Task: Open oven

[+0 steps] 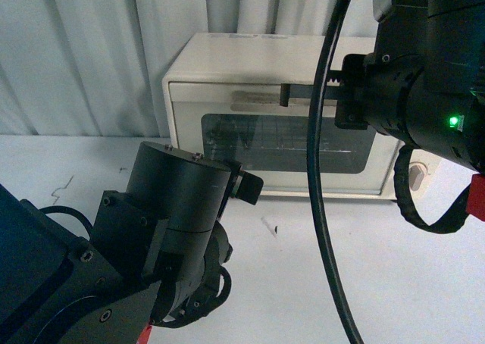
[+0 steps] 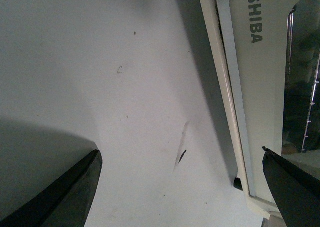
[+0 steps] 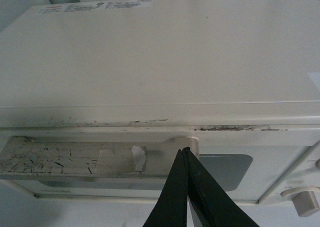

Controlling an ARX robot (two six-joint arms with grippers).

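left arm [image 1: 174,200]: a dark, bulky housing filling the front view from 7 to 8 o'clock, low over the table, its nose turned toward the oven's lower left corner.
left gripper [image 2: 181,154]: fingers [image 2: 65,197] spread wide apart with nothing between them. Its wrist camera shows only bare tabletop and the oven's lower front edge in the gap.
table [image 1: 379,268]: white, with a small dark scuff [image 2: 182,156] out in front of the oven's middle.
oven [image 1: 250,64]: cream-white box at 12 o'clock in the front view, standing at the back of the table against a pale curtain [image 1: 83,48]. The lettering "TOSHIBA" runs along its lower front edge.
door [image 1: 280,143]: shut, its dark glass pane showing wire rack bars behind it.
handle [image 3: 75,157]: beige bar across the top of the door, scratched, with a scrap of white tape near its right end.
right gripper [image 3: 186,157]: fingers pressed together, tips at the right end of the handle. I cannot tell whether they touch it.
cable [image 1: 314,192]: black, hanging from 1 o'clock down past the oven door toward 5 o'clock.
right arm [image 1: 424,94]: black, at 2 o'clock, a green light lit on its side, reaching in over the oven's right half.
knob [image 3: 305,202]: beige, on the oven's right panel.
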